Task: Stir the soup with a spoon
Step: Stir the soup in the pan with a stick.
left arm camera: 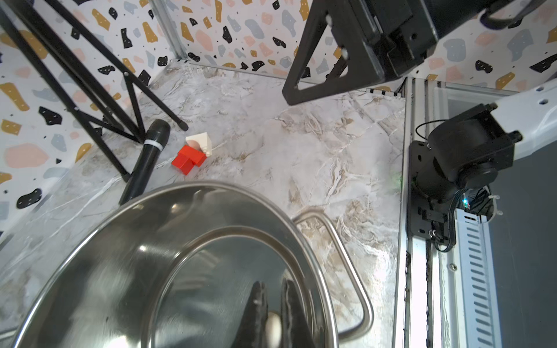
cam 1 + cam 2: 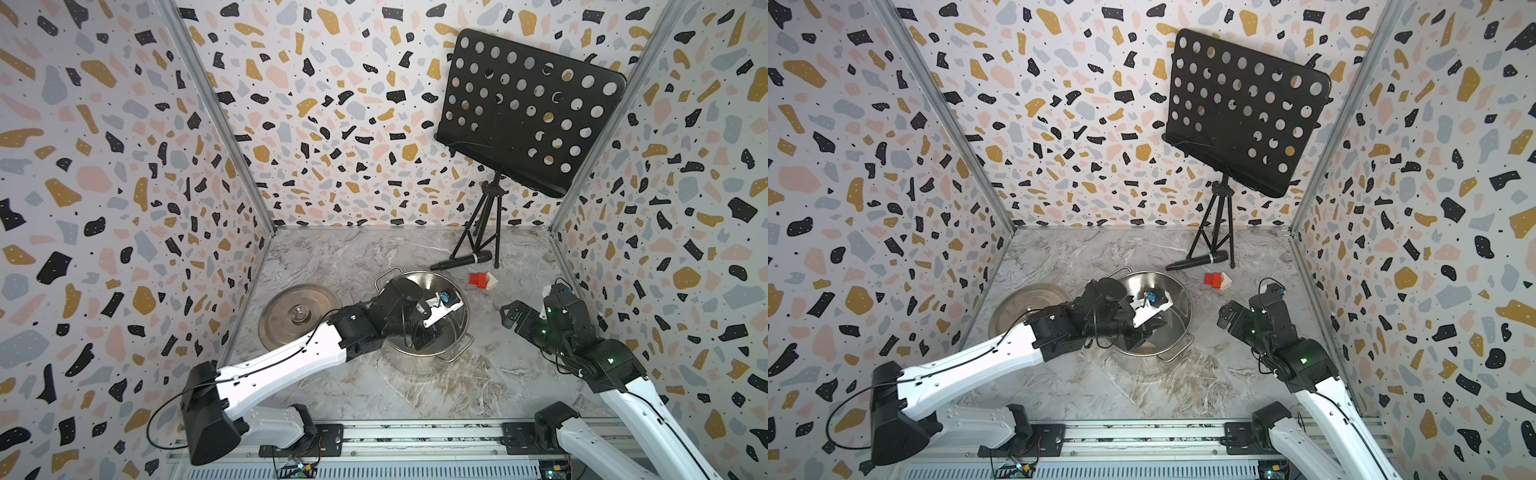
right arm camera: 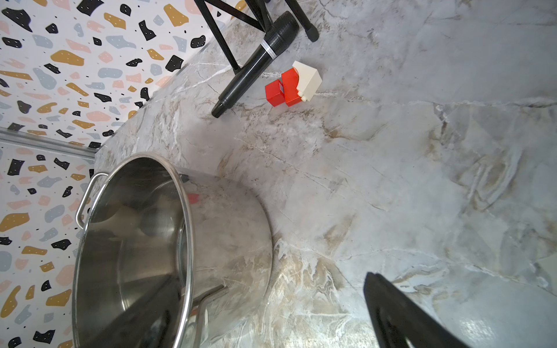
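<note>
Spoon (image 1: 273, 329) — cream-white, blurred — in left end effector (image 1: 272, 286) grip

Above the steel pot's mouth hovers the left hand (image 1: 272, 296), clamped on the spoon (image 1: 272, 328), with the left arm (image 2: 291, 361) reaching over the rim, so the mouth is crowded. The lid (image 2: 286, 320) lies flat just left of the pot. A microphone (image 2: 461, 261), tripod legs (image 2: 482, 224) and red-and-white blocks (image 2: 482, 281) clutter the far right. Bare desk (image 2: 457, 390) opens wide in front, and there's a clear lane between pot and right hand (image 2: 512, 318).
</note>
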`<state>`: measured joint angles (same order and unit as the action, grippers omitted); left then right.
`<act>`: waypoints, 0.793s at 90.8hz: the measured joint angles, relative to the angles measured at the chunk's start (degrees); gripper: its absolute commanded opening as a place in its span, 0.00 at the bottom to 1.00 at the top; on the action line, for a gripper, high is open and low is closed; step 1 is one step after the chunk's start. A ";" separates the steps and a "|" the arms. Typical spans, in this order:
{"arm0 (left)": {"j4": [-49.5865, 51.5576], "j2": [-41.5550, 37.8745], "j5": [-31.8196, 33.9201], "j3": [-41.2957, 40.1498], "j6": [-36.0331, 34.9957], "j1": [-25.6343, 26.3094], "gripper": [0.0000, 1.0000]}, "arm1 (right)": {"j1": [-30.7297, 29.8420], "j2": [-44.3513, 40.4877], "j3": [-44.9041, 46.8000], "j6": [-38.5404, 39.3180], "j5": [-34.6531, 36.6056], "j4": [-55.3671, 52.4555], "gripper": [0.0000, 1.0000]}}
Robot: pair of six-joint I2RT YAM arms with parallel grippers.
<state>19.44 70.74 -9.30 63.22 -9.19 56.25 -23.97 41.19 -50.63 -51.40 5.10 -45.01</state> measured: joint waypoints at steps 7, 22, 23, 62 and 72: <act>-0.02 -4.00 1.73 -2.78 0.59 -0.76 0.00 | 0.00 0.00 0.00 -0.02 -0.17 0.02 1.00; -0.63 -10.86 2.99 -6.75 2.73 -8.90 0.00 | 0.00 0.37 0.00 0.02 -0.66 0.02 1.00; -0.66 -11.04 2.99 -6.82 2.82 -9.42 0.00 | 0.00 0.42 0.00 0.02 -0.68 0.02 1.00; -6.51 8.50 0.48 3.67 4.26 -21.64 0.00 | 0.00 1.62 -0.24 1.14 -2.54 0.02 1.00; -8.39 16.76 -1.53 10.88 4.79 -21.11 0.00 | 0.00 1.53 -0.33 1.33 -2.58 0.02 1.00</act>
<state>11.05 87.50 -10.83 74.11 -4.40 35.14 -23.97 42.72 -50.96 -50.06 2.52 -44.99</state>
